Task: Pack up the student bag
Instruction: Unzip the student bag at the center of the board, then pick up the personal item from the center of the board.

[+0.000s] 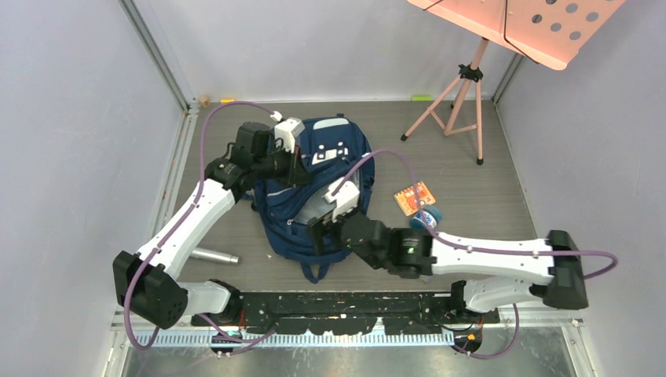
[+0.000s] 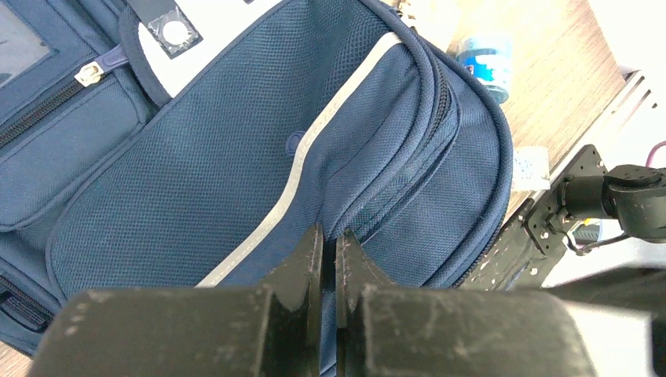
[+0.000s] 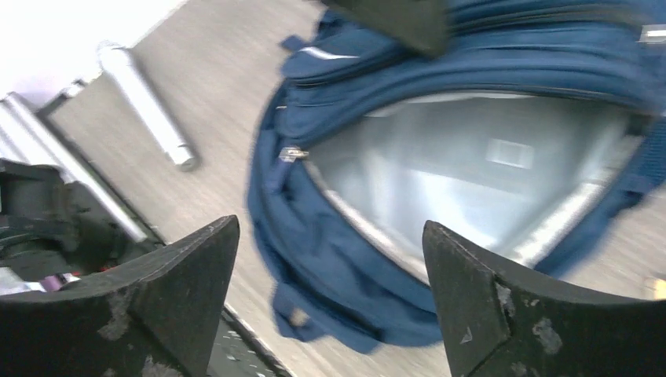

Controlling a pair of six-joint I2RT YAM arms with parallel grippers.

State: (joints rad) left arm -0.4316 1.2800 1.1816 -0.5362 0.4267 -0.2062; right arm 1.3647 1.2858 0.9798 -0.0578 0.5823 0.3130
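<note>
Just ahead of the wide-open, empty right gripper (image 3: 330, 226), the student bag (image 3: 330, 298) lies with its grey-lined mouth agape, its fabric pinched by the closed left gripper (image 2: 330, 239), so packing looks midway and next calls for fetching a nearby item.

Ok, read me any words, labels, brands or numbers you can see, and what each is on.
Nothing is legible in any view.
Orange card on the table: print too small.
Blue container beside the student bag: label blurred.
White patch on the bag's front: black marks, no readable words.
Pale tag inside the bag: blurred.
</note>
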